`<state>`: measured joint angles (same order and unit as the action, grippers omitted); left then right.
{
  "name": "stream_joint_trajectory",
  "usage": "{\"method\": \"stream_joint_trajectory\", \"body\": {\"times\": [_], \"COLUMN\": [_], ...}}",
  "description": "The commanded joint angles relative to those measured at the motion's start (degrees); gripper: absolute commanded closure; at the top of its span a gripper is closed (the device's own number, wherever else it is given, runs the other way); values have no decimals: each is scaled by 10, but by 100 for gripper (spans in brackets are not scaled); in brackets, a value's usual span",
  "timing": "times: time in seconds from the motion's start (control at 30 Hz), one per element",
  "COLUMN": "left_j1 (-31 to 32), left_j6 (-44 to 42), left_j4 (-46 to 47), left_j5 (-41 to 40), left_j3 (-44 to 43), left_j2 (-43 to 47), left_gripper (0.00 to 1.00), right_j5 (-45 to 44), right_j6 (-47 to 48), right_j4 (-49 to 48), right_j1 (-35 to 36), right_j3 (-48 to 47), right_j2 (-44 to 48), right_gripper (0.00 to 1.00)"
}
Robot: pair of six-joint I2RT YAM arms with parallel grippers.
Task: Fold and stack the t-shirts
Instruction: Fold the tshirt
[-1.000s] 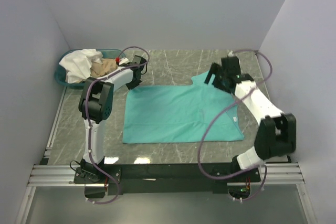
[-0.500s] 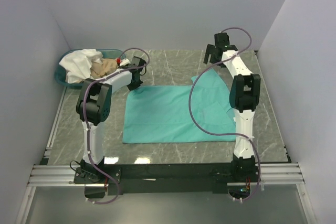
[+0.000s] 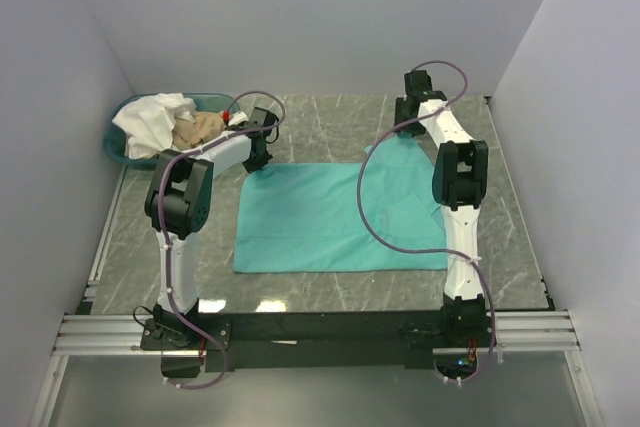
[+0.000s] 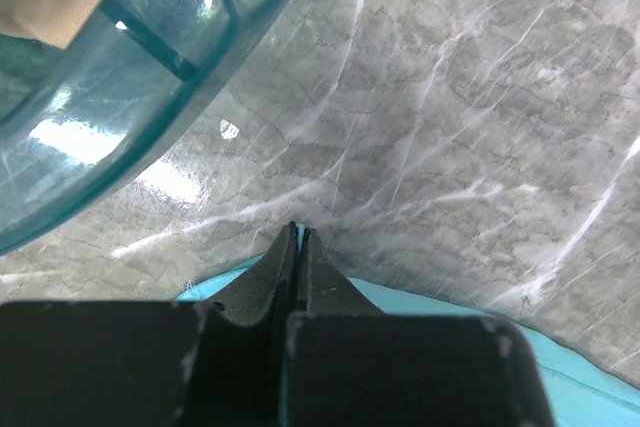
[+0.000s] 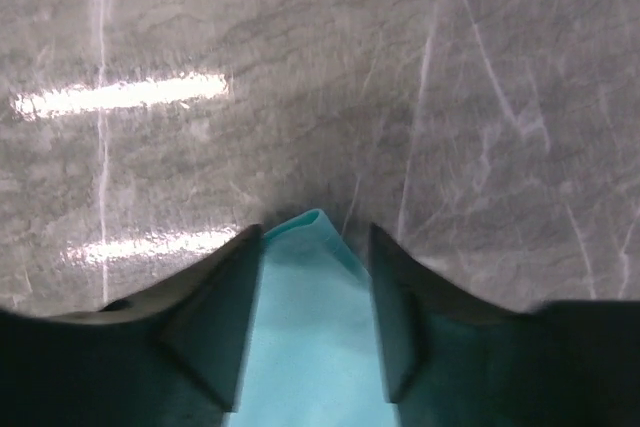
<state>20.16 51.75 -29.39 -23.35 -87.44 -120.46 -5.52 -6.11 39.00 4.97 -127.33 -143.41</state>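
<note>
Left fingers (image 4: 265, 282) clamped on teal t-shirt (image 3: 320, 222), 10 o'clock corner; right fingers (image 5: 215, 317) apart astride 1 o'clock corner: close low.

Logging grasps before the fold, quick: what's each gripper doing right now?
Left gripper: closed, pinching a corner of the teal t-shirt.
Right gripper: open, astride the shirt's tip, not gripping it.
</note>
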Motion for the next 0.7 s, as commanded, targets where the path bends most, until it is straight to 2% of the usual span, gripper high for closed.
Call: {"method": "stream_joint_trajectory", "body": {"times": [0.0,0.03,0.13,0.17,0.27,0.37,0.47,0.67], "left_j1": [1,1,1,1,1,1,1,3], "left_j6": [0,-1,0,-2,-6,-10,-10,0], "left_j4": [0,0,-1,1,5,6,21,61], "left_j5": [7,6,2,2,5,10,23,42], "left_j3": [-6,-5,-1,0,3,5,29,84], "left_j2": [23,23,30,31,39,50,76,123], "left_gripper": [99,99,99,99,99,99,99,99], "right_j5": [9,9,9,11,18,19,38,45], "right_j6": [15,15,19,22,29,28,21,-13], "right_j4": [14,13,15,15,-9,-46,-103,-178], "right_j1": [-1,-1,-1,-1,0,-1,-1,-1], "right_j3": [6,13,20,22,48,96,184,357], "right_j2": [2,4,12,16,42,88,180,296], "right_gripper": [49,56,66,78,100,100,100,100]}}
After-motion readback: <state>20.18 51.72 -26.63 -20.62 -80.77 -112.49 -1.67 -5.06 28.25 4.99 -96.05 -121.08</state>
